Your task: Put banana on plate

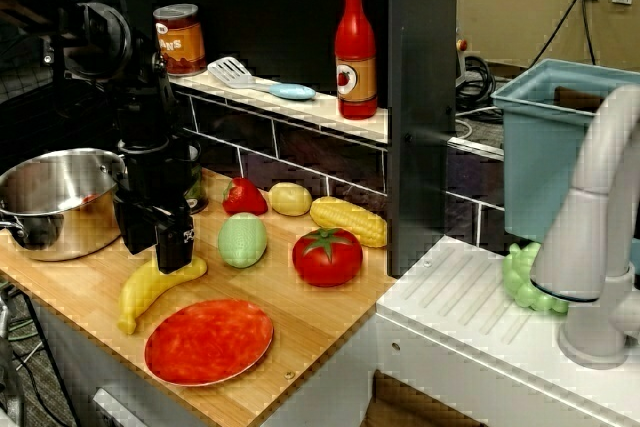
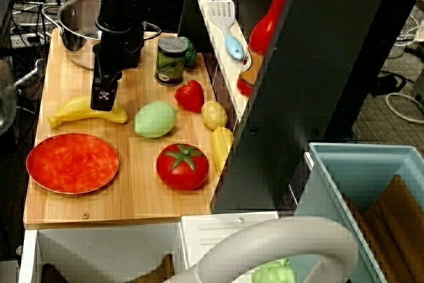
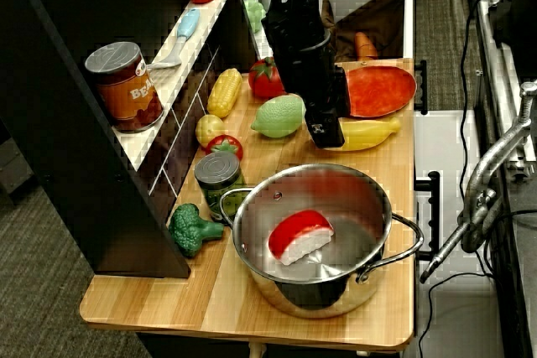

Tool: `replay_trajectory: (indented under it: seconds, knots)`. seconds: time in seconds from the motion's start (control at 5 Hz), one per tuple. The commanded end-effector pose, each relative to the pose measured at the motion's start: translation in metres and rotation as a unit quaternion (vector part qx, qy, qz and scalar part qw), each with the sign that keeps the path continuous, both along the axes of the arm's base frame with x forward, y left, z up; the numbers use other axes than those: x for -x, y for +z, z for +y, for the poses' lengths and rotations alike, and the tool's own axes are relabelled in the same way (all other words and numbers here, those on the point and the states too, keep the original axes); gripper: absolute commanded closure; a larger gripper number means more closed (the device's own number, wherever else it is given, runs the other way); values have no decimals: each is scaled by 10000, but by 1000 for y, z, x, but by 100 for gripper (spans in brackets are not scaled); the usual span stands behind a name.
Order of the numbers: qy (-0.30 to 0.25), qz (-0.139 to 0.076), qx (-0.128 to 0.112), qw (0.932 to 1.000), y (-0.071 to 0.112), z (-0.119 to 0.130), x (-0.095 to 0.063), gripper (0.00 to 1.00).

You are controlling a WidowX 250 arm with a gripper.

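Note:
The yellow banana (image 1: 150,292) lies flat on the wooden board, just behind the red-orange plate (image 1: 208,340), which has nothing on it. My black gripper (image 1: 158,252) points straight down over the banana near one end, its two fingers apart and low at the banana. The banana's stalk end is in plain view, clear of the fingers. From the opposite side the gripper (image 2: 105,97) covers part of the banana (image 2: 73,112) near one end, beside the plate (image 2: 71,162). From behind the pot, the gripper (image 3: 325,130) hides one end of the banana (image 3: 369,132), next to the plate (image 3: 382,90).
A steel pot (image 3: 319,232) holding a red-and-white piece stands at the board's end. A pale green fruit (image 1: 243,239), tomato (image 1: 327,255), corn cob (image 1: 348,220), potato piece (image 1: 290,199), red fruit (image 1: 244,197), green can (image 2: 171,59) and broccoli (image 3: 191,228) lie near the shelf.

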State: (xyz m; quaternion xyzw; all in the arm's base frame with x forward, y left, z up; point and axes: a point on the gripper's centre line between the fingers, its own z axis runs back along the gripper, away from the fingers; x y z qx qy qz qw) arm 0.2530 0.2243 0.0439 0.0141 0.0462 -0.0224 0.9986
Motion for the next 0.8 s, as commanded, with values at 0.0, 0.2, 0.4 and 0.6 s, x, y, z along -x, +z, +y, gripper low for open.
replay_trajectory:
  seconds: [0.0, 0.2, 0.4, 0.6]
  knots:
    - [213, -191, -93, 9995, 8, 10, -4, 0]
    - [210, -227, -122, 9994, 2, 10, -2, 0]
    - [205, -253, -169, 9993, -3, 10, 0, 0]
    - [208, -304, -194, 9991, -5, 10, 2, 0]
